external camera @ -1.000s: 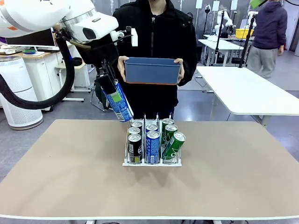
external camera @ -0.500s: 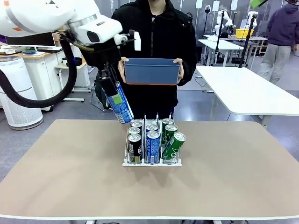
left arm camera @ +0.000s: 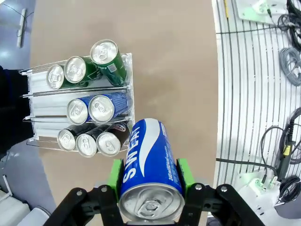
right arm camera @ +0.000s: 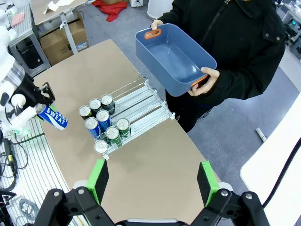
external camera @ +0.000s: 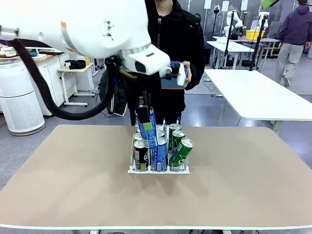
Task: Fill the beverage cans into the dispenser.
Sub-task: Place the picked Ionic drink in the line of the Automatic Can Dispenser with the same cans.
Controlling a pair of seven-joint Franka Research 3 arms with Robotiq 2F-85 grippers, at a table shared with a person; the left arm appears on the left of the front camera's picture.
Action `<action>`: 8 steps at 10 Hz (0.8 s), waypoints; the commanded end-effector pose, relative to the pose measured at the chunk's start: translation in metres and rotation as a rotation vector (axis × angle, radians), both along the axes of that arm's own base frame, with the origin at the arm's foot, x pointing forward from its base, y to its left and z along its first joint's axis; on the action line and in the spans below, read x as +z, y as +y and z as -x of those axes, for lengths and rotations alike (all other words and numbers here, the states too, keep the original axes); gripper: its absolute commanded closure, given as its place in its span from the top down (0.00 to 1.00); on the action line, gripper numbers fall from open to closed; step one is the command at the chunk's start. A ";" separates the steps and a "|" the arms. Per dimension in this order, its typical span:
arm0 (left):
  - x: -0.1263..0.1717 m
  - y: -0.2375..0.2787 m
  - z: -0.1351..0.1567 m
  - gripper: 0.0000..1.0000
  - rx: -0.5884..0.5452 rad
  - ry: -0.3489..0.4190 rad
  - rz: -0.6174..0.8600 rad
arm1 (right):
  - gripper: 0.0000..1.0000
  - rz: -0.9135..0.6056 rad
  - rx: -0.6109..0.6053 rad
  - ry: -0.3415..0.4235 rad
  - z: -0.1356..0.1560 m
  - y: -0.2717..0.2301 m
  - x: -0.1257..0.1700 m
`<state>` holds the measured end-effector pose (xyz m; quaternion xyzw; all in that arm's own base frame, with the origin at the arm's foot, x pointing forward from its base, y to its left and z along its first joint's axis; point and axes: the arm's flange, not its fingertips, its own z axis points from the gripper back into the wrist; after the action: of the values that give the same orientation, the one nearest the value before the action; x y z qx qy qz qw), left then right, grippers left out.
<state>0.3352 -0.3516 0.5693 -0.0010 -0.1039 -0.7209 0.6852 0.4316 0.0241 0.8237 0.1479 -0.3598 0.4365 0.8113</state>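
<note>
Pinching a blue can (left arm camera: 149, 169) across its body, the left gripper (left arm camera: 149, 181) has its green pads (left arm camera: 114, 175) pressed to either side, near the silver top. From the left wrist the can's long axis runs straight out along the fingers, base pointing toward the dispenser (left arm camera: 80, 104) beyond.

That dispenser lies just ahead of the can's base and a little to one side. From the left wrist its three lanes hold three green cans (left arm camera: 104, 55), two blue ones (left arm camera: 101, 108) and three dark ones (left arm camera: 87, 141). The middle lane, with only two, looks like the one with most room, at its far end toward the person. From the front the held can hangs tilted, close above the lanes, near the dark and blue rows, while the front green can (external camera: 181, 152) leans at an angle.

The move ahead turns on this: the can is above the rack's front, already full of tops, so I judge it must go over to the open back stretch and come more upright, or lie along the lane, before release. The left arm is plainly the nearer one.

The right gripper (right arm camera: 151, 184) stands high and well apart, jaws spread wide, holding nothing. Farther off, the person holds a blue bin (right arm camera: 175, 56) in both hands past the table's far edge; its inside looks bare.
</note>
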 end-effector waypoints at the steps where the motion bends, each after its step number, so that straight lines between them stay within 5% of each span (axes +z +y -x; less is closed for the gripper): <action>1: -0.005 -0.015 -0.010 0.58 -0.010 -0.051 -0.063 | 1.00 0.002 -0.003 0.007 0.002 0.001 -0.002; 8: -0.047 -0.046 -0.025 0.58 -0.037 -0.076 -0.047 | 1.00 0.002 -0.003 0.007 0.002 0.001 -0.002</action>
<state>0.3609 -0.3987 0.5212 0.0318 -0.1012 -0.7385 0.6658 0.4316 0.0240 0.8237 0.1479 -0.3598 0.4364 0.8113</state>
